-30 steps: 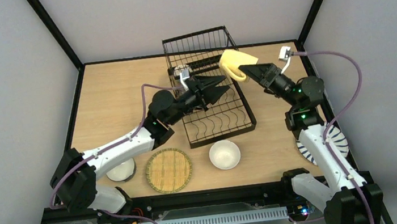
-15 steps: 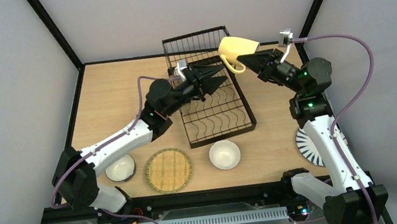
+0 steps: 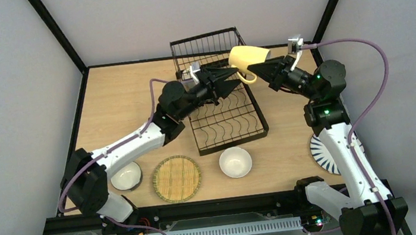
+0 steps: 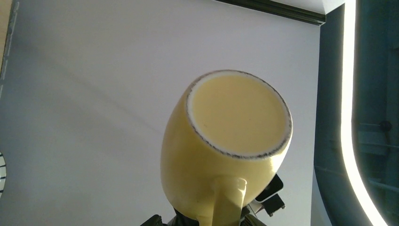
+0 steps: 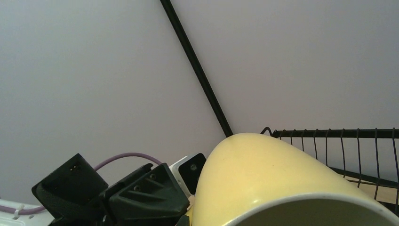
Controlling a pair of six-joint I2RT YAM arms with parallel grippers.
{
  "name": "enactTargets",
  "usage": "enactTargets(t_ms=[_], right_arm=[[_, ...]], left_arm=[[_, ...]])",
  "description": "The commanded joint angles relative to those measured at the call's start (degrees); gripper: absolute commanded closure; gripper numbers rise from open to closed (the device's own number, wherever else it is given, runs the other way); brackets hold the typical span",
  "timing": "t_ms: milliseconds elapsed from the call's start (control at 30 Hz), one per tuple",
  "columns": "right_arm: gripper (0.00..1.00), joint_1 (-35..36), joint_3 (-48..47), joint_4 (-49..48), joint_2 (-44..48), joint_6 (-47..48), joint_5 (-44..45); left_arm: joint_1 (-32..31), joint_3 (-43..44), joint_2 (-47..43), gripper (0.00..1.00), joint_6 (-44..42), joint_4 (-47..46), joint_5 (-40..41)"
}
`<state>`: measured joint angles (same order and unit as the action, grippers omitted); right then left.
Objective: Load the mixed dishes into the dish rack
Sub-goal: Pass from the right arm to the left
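My right gripper is shut on the rim of the pale yellow mug and holds it tilted in the air over the right side of the black wire dish rack. My left gripper is open just left of the mug, jaws spread and pointing at it. The left wrist view shows the mug's base and its handle close ahead. In the right wrist view the mug fills the lower right, and one of the left gripper's fingers sits beside it.
Near the front edge lie a white bowl, a woven bamboo plate and a second bowl half under the left arm. A blue-striped plate lies under the right arm. The rack's raised basket stands at the back.
The right arm has turned the mug, keeping it over the rack. The left gripper has moved back toward the mug and opened a little wider.
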<state>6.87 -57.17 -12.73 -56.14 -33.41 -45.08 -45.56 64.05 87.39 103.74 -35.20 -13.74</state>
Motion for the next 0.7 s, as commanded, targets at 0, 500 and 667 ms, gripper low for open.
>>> enactTargets(t_ms=[0, 500, 667], right_arm=[[1.0, 0.5, -2.1, -2.8, 1.6, 2.7, -1.0], [1.0, 0.9, -0.8, -2.8, 1.6, 3.6, -1.4], [1.0, 1.2, -0.5, -3.8, 1.1, 3.0, -1.5]], left_arm=[[0.2, 2.5, 1.3, 0.01, 0.8, -0.6, -1.0], [0.3, 6.1, 4.3, 0.34, -0.2, -0.4, -3.4], [0.3, 5.9, 4.1, 0.51, -1.1, 0.2, -4.4]])
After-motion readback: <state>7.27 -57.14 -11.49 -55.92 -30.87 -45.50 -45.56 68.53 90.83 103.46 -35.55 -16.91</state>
